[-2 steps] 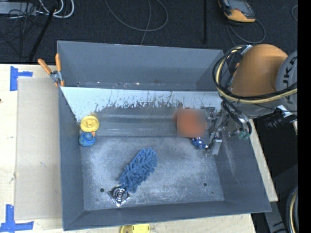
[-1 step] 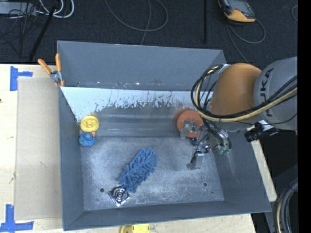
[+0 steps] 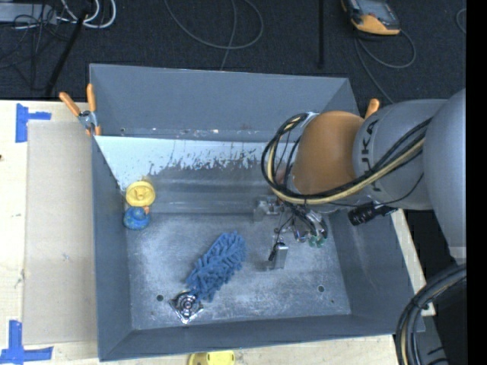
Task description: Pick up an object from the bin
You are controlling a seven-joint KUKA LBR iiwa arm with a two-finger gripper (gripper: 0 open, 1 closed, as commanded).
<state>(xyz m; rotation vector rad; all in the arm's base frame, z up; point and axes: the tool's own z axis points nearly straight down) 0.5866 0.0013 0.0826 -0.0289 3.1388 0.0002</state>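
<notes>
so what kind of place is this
Probably a robotics lab: a robot arm reaches into a grey metal bin, and loose cables lie on the dark floor.

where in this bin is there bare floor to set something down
Bare floor: the back middle, between the yellow-and-blue toy and the end effector; the front right corner of the bin, right of the end effector. Crowded: the narrow gap between the blue fuzzy brush and the end effector.

camera: one | above bin [image 3: 221,105], slightly oblique | whole bin framed
</notes>
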